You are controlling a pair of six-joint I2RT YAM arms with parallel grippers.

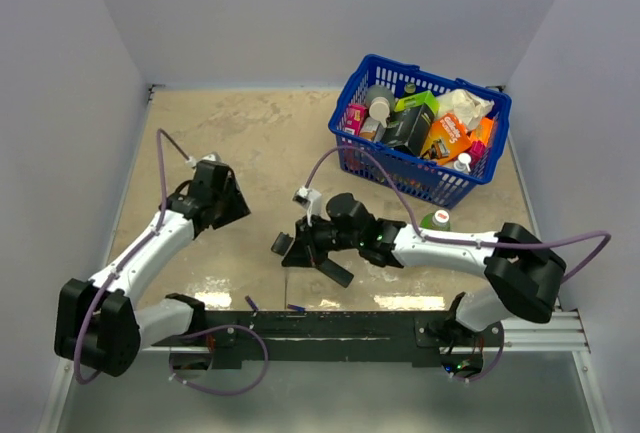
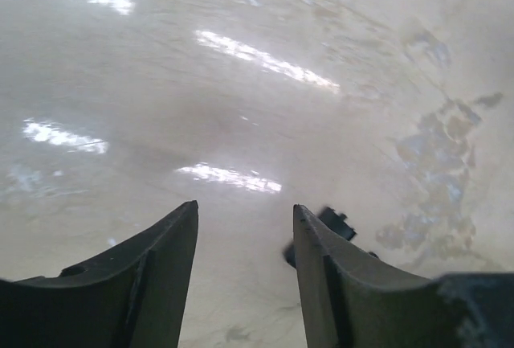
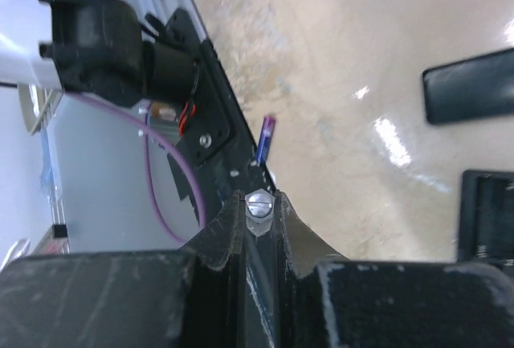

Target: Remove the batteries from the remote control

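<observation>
My right gripper (image 1: 300,243) (image 3: 259,203) is shut on a thin grey stick (image 3: 259,210) whose slotted metal tip shows between the fingertips. The black remote control (image 3: 487,215), recess up, lies at the right edge of the right wrist view, with the short black cover piece (image 3: 470,84) beyond it. Two purplish batteries lie by the base rail. The top view shows two batteries (image 1: 251,303) (image 1: 296,307) at the rail. My left gripper (image 1: 215,193) (image 2: 245,211) is open and empty above bare table.
A blue basket (image 1: 425,185) full of packages stands at the back right, with a white-capped green bottle (image 1: 436,220) in front of it. The black base rail (image 1: 330,333) runs along the near edge. A black piece (image 2: 336,223) shows behind my left gripper's right finger.
</observation>
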